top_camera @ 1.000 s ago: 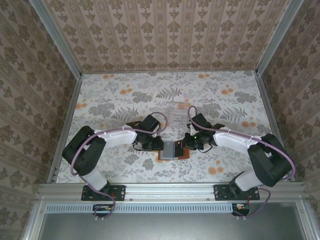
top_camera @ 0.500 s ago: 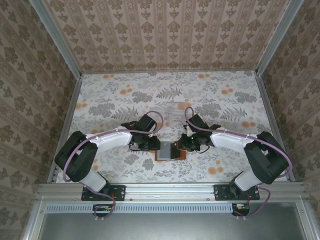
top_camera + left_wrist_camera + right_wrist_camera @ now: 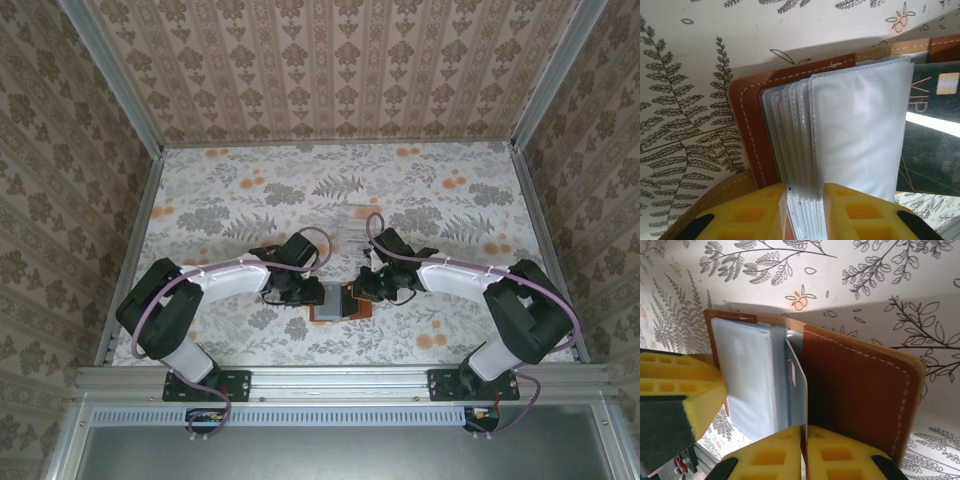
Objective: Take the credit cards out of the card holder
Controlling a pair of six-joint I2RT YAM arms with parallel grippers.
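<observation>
1. Brown leather card holder (image 3: 342,312) lies open on the flowered table (image 3: 450,200), between our two arms and near the front edge.
2. Our left gripper (image 3: 805,200) has its jaws partly open, pinching the holder's clear sleeves (image 3: 855,130).
3. Our right gripper (image 3: 803,440) is clamped on a thin dark card (image 3: 797,390) standing in the holder.
4. We see that dark card (image 3: 932,145), marked VIP, poking out beside the sleeves.

**Three cameras set on one table scene.**
The top external camera looks down from above and behind the arm bases (image 3: 205,385) at 6 o'clock, taking in the whole table (image 3: 250,190). Each wrist camera looks along its own tool, with the left tool (image 3: 805,202) and right tool (image 3: 804,452) at 6 o'clock in frame, close above the table. All three share the card holder (image 3: 345,303), met from 9 o'clock by the left wrist camera and from 3 o'clock by the right.
</observation>
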